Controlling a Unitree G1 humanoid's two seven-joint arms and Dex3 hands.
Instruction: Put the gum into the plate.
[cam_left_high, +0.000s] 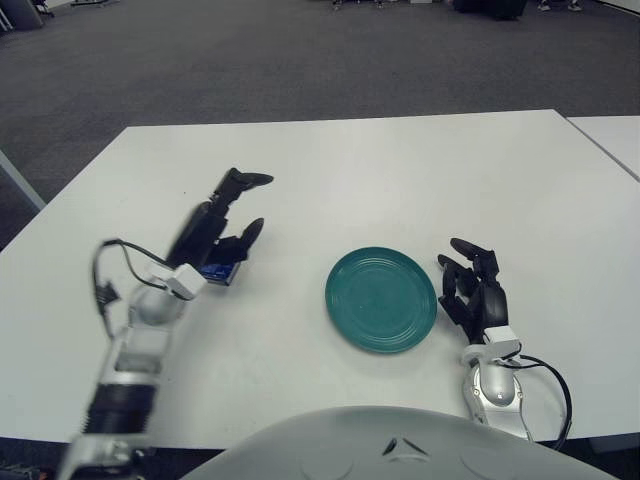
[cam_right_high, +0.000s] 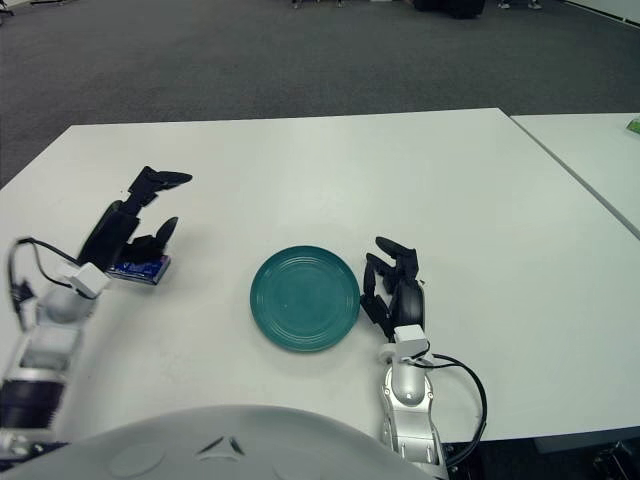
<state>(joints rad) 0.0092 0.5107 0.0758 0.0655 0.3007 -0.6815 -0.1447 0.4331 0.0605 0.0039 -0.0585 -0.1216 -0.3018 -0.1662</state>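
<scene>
The gum is a small blue pack lying flat on the white table, left of the plate. My left hand is raised near it, palm turned sideways and fingers spread. It does not touch the pack. The teal plate sits near the table's front middle and holds nothing. My right hand shows just right of the plate, fingers relaxed and holding nothing.
A second white table adjoins at the far right, with a small green thing on it. Grey carpet lies beyond the table's far edge. My own body fills the bottom of the view.
</scene>
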